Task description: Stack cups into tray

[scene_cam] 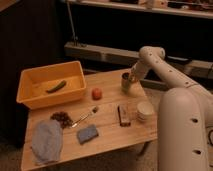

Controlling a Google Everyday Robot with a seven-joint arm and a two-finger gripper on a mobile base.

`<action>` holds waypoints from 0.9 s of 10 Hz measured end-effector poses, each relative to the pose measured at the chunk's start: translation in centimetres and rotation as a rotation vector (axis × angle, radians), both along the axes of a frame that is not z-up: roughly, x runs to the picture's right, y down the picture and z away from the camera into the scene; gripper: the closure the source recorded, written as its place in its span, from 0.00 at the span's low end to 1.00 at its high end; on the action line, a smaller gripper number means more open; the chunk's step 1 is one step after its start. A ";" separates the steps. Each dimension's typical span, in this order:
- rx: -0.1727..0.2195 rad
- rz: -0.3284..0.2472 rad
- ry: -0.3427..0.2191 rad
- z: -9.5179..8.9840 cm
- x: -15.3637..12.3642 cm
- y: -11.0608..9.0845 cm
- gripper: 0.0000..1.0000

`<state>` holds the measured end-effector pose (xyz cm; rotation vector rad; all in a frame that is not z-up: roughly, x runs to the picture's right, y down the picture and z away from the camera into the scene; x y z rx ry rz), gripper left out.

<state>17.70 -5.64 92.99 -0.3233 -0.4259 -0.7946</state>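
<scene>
Claw (131,77) hangs at the upright cup (125,83), axis slightly tilted.

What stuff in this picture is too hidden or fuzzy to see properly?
Camera view:
- The gripper at the far right side of the table is just right of the dark cup; whether another cup sits inside is hard to see.
- The robot's white body hides everything right of the whitish cup.
- The dark pile is too blurred to name.
</scene>
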 end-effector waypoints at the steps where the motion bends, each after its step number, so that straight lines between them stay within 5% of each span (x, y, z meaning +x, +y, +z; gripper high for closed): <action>1: -0.001 0.006 -0.012 0.5 -0.7 -0.2 0.43; 4: -0.020 0.006 -0.043 1.8 -2.2 0.1 0.20; 9: -0.050 -0.012 -0.038 2.5 -2.2 0.7 0.20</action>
